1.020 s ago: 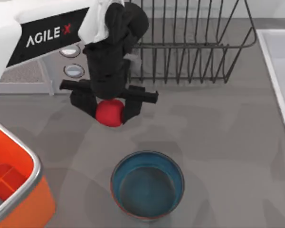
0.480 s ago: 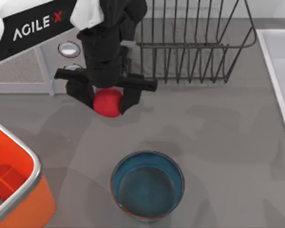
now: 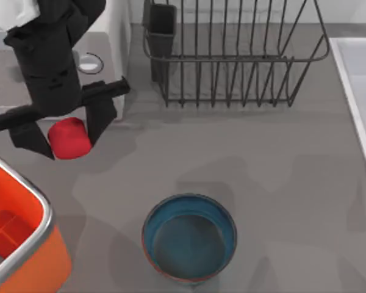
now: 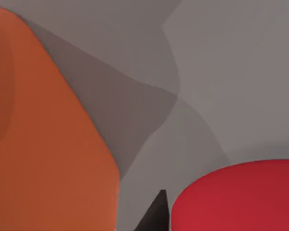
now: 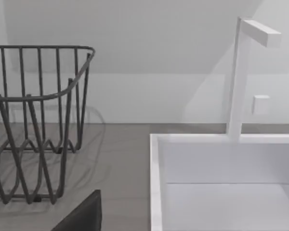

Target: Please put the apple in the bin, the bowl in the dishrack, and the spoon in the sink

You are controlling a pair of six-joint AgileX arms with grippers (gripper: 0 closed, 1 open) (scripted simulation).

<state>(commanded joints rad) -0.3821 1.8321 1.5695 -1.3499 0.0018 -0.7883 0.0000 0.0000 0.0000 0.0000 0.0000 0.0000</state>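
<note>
Grey matte surface (image 3: 280, 183), flat and plain, carrying every item listed below.

Dishrack (image 3: 238, 55): dark metal wire, upright bars bent into a basket, at the far middle of the surface; a black rectangular cutlery cup (image 3: 161, 30) sits at its left corner. The right wrist view shows its curved end bars (image 5: 43, 120) beside the sink.

Sink (image 3: 360, 91): pale white-grey rectangular basin with a raised rim, along the right edge of the surface. The right wrist view shows its smooth inner wall (image 5: 221, 163) and a white angular tap (image 5: 245, 77) rising behind it.

Microwave (image 3: 107, 30): white box at the far left, one round knob (image 3: 89, 63) visible, partly hidden by the left arm.

Bin (image 3: 15, 244): bright orange box, rounded silver metal rim, ribbed orange inside, at the near left corner. Its smooth orange side (image 4: 43, 159) shows close up in the left wrist view.

Bowl (image 3: 189, 237): round and deep, teal-blue inside, thin orange-brown band at the rim, standing upright on the near middle of the surface, well apart from the left arm.

Left end effector (image 3: 64, 135): black, two fingers closed narrowly on the apple, hanging near the far edge of the bin and in front of the microwave.

Apple (image 3: 69, 138): small, smooth, bright red, roundish, pinched between the two fingers, off the surface, just beside the bin's rim and not yet over its opening. Its red curve (image 4: 241, 197) appears in the left wrist view next to the bin's side.

Right end effector: a dark finger tip (image 5: 82, 216) shows in the right wrist view; whether it is open I cannot tell.
</note>
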